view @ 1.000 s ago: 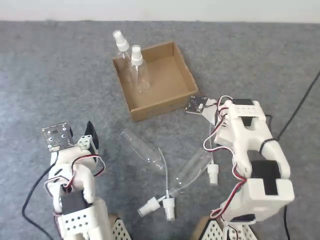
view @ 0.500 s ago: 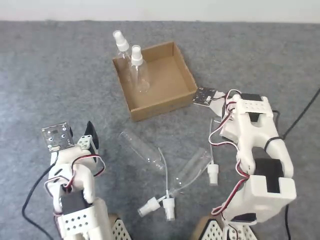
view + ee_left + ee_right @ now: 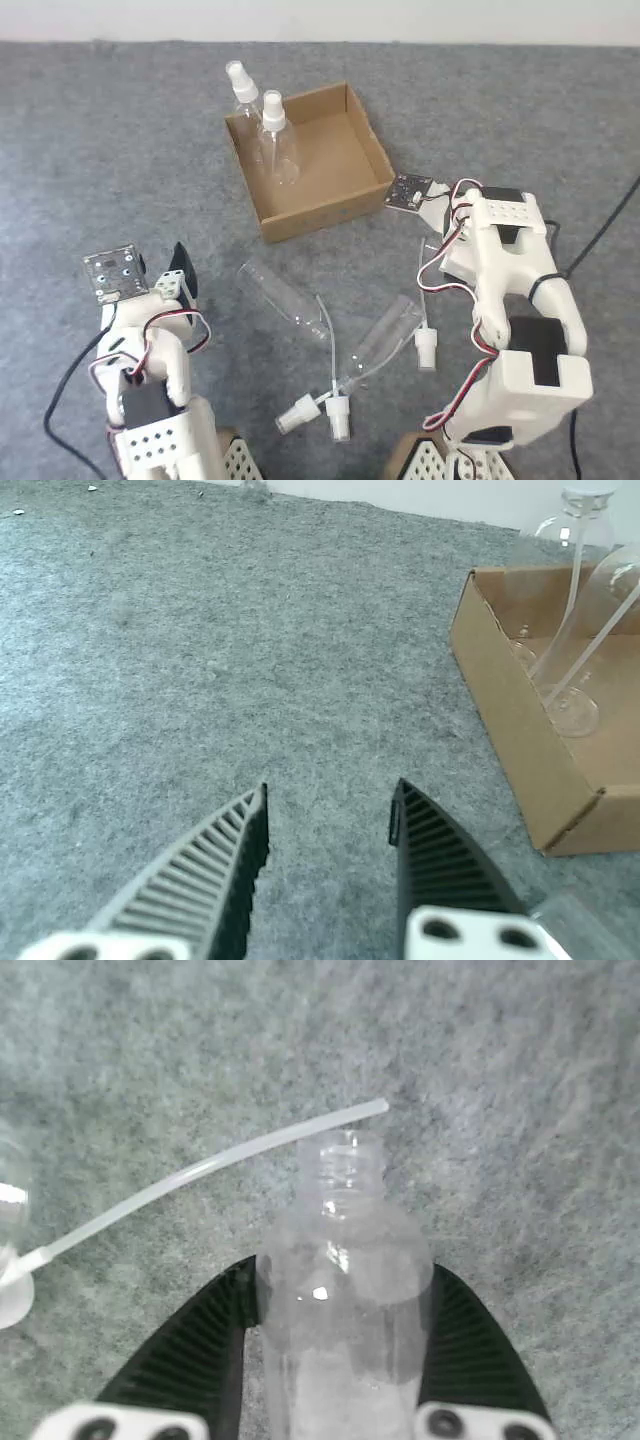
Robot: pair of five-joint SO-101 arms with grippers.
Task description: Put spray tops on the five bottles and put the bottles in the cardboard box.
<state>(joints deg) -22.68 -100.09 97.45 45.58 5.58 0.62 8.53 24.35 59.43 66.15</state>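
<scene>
My right gripper is shut on a clear bottle whose open neck has no top. Beside that neck lies the thin tube of a spray top. My right arm stands right of the cardboard box and covers its gripper. Two capped bottles stand in the box's far left corner. On the carpet two open bottles lie, one nearer the left arm, one nearer the right. My left gripper is open above bare carpet, with the box further off.
Two more spray tops with long tubes lie near the front edge between the arm bases. Grey carpet spreads to the left of the box. A black cable runs along the right edge.
My right arm has shifted a little to the right and away from the front edge, mostly in the first half second. The left arm and the loose bottles have stayed put.
</scene>
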